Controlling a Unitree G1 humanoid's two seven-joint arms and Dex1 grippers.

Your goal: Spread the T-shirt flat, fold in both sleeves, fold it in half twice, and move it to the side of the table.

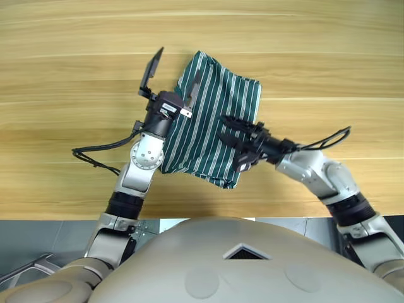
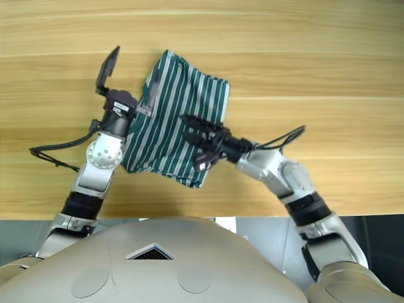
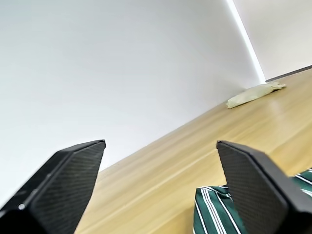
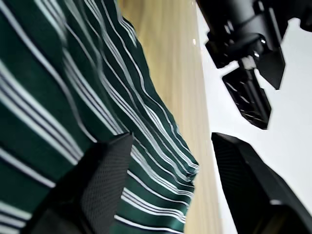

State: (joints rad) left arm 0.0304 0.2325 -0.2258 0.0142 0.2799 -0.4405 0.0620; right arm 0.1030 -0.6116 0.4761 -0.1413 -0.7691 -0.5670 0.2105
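While the T-shirt (image 1: 211, 110) lies folded into a compact green-striped block mid-desk (image 1: 315, 50), both arms reach over it, prob. setting up 1 more fold or the slide to the side. L gripper (image 1: 180, 63) is released: 1 finger over the shirt's left edge, the other out over bare wood, wrist pointing away from the robot. R gripper (image 1: 230, 142) is spread over the near-right part, grasping nothing, forearm angling in from the right.

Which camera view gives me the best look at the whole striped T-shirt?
The left eye view: the folded T-shirt lies on the table with nearly its whole outline visible. The right eye view shows the same. The left wrist view catches one corner; the right wrist view, a close stretch of stripes.
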